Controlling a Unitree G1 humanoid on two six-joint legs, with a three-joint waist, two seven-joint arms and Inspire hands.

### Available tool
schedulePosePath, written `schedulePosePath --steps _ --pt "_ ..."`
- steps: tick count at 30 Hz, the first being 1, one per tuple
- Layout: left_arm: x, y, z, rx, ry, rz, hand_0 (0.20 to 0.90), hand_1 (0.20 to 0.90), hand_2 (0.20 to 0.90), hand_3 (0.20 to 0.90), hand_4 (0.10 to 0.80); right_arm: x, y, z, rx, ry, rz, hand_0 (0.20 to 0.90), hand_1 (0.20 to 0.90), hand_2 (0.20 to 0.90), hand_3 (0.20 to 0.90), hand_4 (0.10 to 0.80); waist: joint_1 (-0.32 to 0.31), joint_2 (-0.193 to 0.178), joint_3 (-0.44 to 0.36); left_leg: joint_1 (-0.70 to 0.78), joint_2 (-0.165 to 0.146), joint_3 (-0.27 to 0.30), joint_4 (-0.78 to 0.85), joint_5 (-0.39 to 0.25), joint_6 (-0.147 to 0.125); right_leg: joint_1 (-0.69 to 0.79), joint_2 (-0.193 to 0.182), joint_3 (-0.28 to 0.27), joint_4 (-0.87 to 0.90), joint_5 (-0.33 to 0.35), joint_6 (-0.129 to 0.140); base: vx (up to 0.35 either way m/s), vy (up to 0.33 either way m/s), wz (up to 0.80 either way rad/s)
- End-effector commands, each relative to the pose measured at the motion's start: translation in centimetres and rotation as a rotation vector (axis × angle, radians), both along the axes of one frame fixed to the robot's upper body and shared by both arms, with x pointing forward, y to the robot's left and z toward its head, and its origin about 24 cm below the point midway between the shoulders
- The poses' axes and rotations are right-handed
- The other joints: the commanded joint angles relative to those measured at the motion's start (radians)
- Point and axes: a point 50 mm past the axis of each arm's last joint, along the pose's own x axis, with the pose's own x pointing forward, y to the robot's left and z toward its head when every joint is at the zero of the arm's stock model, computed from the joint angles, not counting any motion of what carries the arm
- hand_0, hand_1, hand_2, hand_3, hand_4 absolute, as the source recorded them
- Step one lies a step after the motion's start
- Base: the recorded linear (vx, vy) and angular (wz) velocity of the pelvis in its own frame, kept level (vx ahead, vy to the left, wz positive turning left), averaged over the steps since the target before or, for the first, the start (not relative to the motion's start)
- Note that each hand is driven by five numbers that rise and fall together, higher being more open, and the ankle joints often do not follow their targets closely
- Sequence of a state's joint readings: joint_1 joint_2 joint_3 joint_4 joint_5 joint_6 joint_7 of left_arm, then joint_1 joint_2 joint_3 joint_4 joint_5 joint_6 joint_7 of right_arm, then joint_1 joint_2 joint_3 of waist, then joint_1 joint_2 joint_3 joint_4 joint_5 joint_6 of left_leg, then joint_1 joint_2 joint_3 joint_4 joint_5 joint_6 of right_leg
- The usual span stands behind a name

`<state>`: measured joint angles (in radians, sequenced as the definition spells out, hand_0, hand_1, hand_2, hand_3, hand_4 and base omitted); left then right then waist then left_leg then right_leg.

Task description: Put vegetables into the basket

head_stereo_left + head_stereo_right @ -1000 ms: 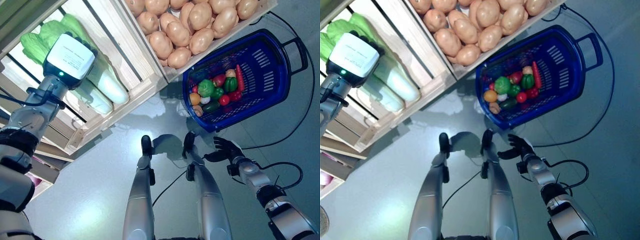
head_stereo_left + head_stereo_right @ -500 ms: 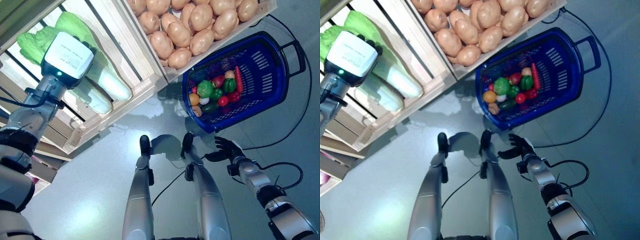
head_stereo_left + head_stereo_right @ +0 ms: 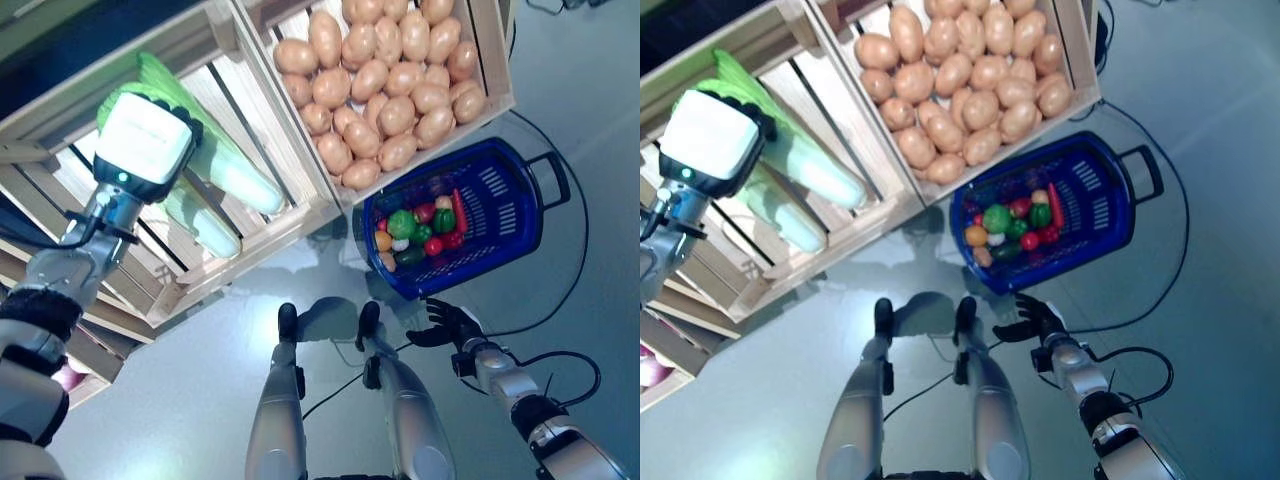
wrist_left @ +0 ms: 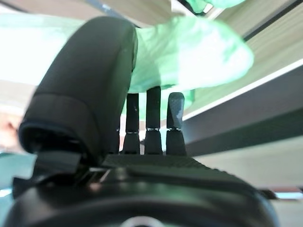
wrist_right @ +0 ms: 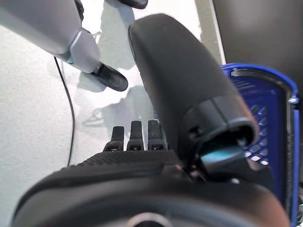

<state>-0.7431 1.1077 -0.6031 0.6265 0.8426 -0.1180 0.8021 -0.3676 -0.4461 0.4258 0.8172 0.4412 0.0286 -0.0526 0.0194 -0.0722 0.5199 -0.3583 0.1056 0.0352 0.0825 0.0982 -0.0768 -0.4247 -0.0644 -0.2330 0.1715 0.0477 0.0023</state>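
Two pale green cabbages lie in a slatted wooden crate [image 3: 250, 255] at the left, the upper cabbage [image 3: 240, 180] above the lower cabbage [image 3: 208, 228]. My left hand [image 3: 188, 122] reaches into that crate, mostly hidden behind its white wrist box. In the left wrist view its fingers [image 4: 152, 116] stand straight, tips against the leafy end of a cabbage [image 4: 189, 56], with the thumb beside it. The blue basket [image 3: 520, 215] sits on the floor with several small vegetables [image 3: 415, 222] in it. My right hand [image 3: 446, 322] hangs open just in front of the basket [image 5: 265, 123], holding nothing.
A second wooden crate [image 3: 495, 60] full of potatoes [image 3: 385, 85] stands directly behind the basket. More crate slats and a lower shelf show at the far left [image 3: 60, 300]. Grey floor spreads around the basket.
The whole picture has shifted, so the camera moved. My left hand has risen and is closing on the cabbage in the crate and my right hand has risen a little, still by the basket.
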Motion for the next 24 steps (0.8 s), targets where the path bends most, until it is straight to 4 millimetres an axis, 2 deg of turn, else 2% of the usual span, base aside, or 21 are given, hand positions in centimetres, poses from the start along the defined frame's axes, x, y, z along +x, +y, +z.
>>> schedulePosePath --steps 1,5,7,10,12,20,24 --pt "-1.9 0.8 6.7 -0.227 -0.400 -0.066 0.300 0.300 0.300 0.300 0.400 -1.7 -2.5 0.0 0.014 -0.045 -0.126 0.900 0.900 0.900 0.900 0.800 0.025 0.030 -0.030 -0.015 -0.012 0.002 0.044 -0.010 -0.046 0.149 -0.076 -0.021 -0.042 -0.056 0.081 0.117 -0.027 0.05" --pt "-2.8 0.6 4.3 -0.467 -0.359 -0.155 0.300 0.300 0.300 0.300 0.400 -3.3 -2.7 -1.1 0.032 -0.020 -0.154 0.900 0.900 0.900 0.900 0.800 0.040 0.036 -0.059 0.048 -0.011 -0.006 -0.010 -0.002 -0.049 0.216 -0.078 -0.032 -0.087 -0.049 0.088 0.120 -0.043 0.09" --pt "-3.7 0.1 1.3 -0.683 -0.303 -0.232 0.300 0.300 0.300 0.300 0.400 -4.4 -2.3 -1.9 0.053 -0.025 -0.169 0.900 0.900 0.900 0.900 0.800 0.053 0.036 -0.085 0.098 -0.012 -0.011 -0.052 0.004 -0.053 0.272 -0.080 -0.044 -0.129 -0.039 0.097 0.146 -0.048 0.14" --pt "-4.5 -0.9 -1.1 -0.828 -0.229 -0.280 0.300 0.300 0.300 0.300 0.400 -5.3 -2.0 -2.3 0.072 -0.026 -0.181 0.900 0.900 0.900 0.900 0.800 0.058 0.036 -0.110 0.133 -0.012 -0.013 -0.078 0.005 -0.054 0.318 -0.080 -0.059 -0.155 -0.037 0.101 0.109 -0.026 0.12" --pt "-5.1 -1.8 -3.2 -0.984 -0.157 -0.311 0.300 0.300 0.300 0.300 0.400 -6.1 -1.7 -2.4 0.091 -0.037 -0.185 0.900 0.900 0.900 0.900 0.800 0.060 0.033 -0.133 0.164 -0.010 -0.017 -0.094 0.005 -0.052 0.352 -0.081 -0.070 -0.167 -0.035 0.105 0.143 -0.033 0.27" --pt "-6.8 -3.3 -8.4 -1.440 0.062 -0.373 0.300 0.300 0.300 0.300 0.400 -7.8 -1.2 -2.3 0.120 -0.071 -0.194 0.900 0.900 0.900 0.900 0.800 0.068 0.025 -0.204 0.240 -0.003 -0.022 -0.112 -0.001 -0.045 0.435 -0.078 -0.090 -0.190 -0.032 0.105 0.132 -0.017 0.12" --pt "-6.9 -3.7 -9.7 -1.613 0.148 -0.386 0.300 0.300 0.300 0.300 0.400 -8.3 -1.0 -2.4 0.129 -0.066 -0.190 0.900 0.900 0.900 0.900 0.800 0.074 0.028 -0.228 0.265 0.000 -0.025 -0.131 0.004 -0.045 0.469 -0.075 -0.093 -0.200 -0.035 0.103 0.105 0.005 0.00"
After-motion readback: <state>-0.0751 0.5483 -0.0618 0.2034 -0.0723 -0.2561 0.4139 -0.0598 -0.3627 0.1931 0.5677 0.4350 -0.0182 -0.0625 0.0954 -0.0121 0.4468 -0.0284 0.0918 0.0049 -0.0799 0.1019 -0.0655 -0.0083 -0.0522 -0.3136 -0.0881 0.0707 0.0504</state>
